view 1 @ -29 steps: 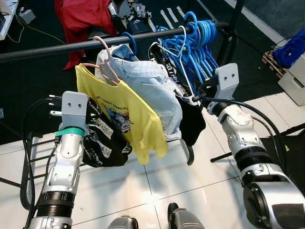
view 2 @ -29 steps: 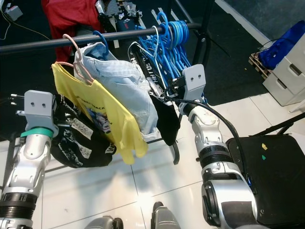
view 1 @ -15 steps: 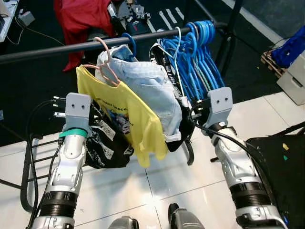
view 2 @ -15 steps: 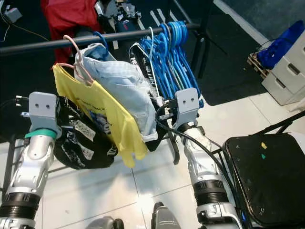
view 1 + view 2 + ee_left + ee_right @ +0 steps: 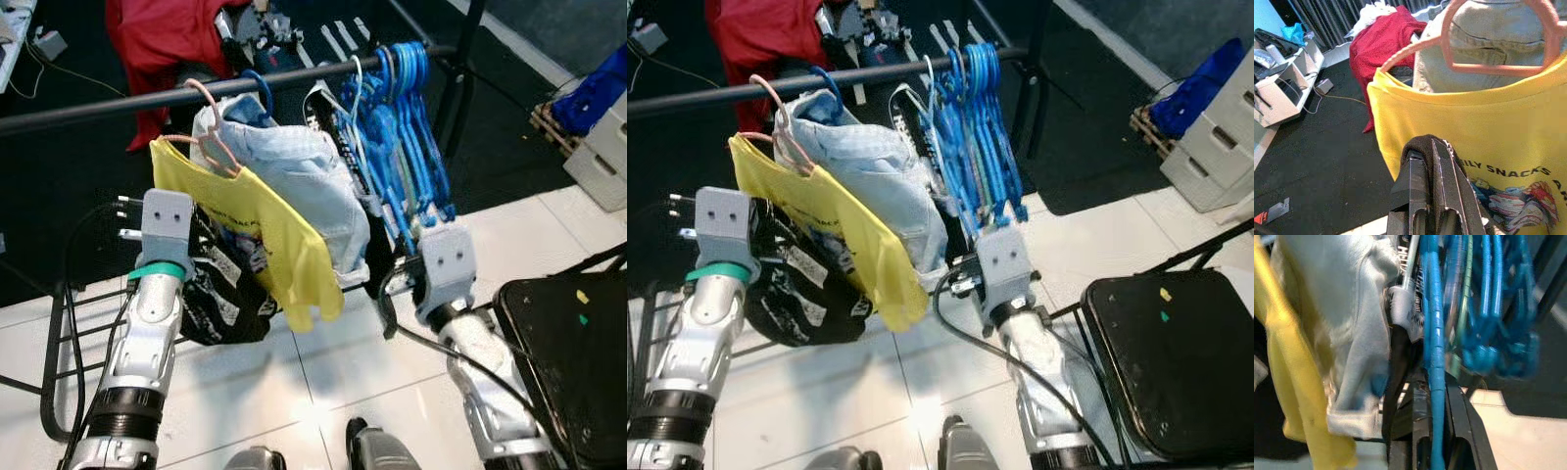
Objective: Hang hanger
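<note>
Blue hanger (image 5: 1432, 357), pinched in the right claw (image 5: 1432, 431) at lower centre, may snag neighbouring hangers (image 5: 407, 147) off the rail (image 5: 127, 98).

Rail (image 5: 118, 103) runs across the top of the frame, left to right. A t-shirt (image 5: 279, 240) hangs from it centre-left, a denim piece (image 5: 304, 186) right behind that, and a bunch of empty hangers (image 5: 402, 127) to the right. Left gripper (image 5: 1432, 161) sits lower left, touching the shirt; right gripper (image 5: 1432, 406) lower right, under the hangers. Chair (image 5: 1176, 352) in the bottom right corner
</note>
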Motion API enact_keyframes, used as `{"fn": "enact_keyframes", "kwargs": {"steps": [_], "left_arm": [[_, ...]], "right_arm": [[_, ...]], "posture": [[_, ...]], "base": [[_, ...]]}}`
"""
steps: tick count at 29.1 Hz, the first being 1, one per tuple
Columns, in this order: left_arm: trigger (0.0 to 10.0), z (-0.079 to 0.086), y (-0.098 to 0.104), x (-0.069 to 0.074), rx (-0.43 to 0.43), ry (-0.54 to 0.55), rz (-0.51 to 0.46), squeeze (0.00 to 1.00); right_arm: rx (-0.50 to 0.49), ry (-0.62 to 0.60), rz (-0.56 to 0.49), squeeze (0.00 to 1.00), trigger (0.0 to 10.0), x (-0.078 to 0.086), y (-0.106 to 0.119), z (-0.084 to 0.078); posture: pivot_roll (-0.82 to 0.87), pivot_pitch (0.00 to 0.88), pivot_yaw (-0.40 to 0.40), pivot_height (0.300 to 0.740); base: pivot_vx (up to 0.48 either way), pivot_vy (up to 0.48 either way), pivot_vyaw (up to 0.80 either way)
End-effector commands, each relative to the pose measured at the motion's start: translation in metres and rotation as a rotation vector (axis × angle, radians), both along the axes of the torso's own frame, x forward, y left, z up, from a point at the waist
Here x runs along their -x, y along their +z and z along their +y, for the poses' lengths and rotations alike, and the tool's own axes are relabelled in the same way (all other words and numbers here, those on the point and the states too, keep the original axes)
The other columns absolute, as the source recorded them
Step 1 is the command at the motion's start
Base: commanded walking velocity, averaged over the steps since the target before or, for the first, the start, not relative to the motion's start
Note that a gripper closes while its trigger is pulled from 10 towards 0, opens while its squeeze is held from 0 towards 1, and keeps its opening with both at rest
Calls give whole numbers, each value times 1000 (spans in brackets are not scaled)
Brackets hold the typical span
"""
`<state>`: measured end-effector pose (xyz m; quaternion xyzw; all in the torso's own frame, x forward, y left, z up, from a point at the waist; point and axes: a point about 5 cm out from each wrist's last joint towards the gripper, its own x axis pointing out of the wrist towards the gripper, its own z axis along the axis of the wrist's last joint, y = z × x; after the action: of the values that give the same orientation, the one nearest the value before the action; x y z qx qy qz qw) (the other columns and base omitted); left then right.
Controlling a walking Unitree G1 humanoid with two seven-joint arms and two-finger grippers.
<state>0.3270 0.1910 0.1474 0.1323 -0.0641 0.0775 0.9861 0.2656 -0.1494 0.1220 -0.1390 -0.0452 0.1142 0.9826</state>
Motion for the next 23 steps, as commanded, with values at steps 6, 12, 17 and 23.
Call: {"fn": "enact_keyframes", "kwargs": {"steps": [6,12,17,23], "left_arm": [[10000,2,3,-2,1,0,-24,0],[10000,-2,0,-4,6,-11,-19,0],[10000,0,-1,-6,-3,-25,-10,0],[10000,6,3,-10,-44,-85,-4,0]], "right_arm": [[81,2,107,0,10000,32,-35,-3],[225,-27,141,0,10000,68,-65,-12],[255,90,271,0,10000,105,-87,-16],[231,227,499,0,10000,141,-94,-28]], "posture": [[-71,96,100,740],[-84,94,97,740],[-99,95,100,740],[-125,97,98,740]], "base": [[0,0,0],[0,0,0],[0,0,0],[0,0,0]]}}
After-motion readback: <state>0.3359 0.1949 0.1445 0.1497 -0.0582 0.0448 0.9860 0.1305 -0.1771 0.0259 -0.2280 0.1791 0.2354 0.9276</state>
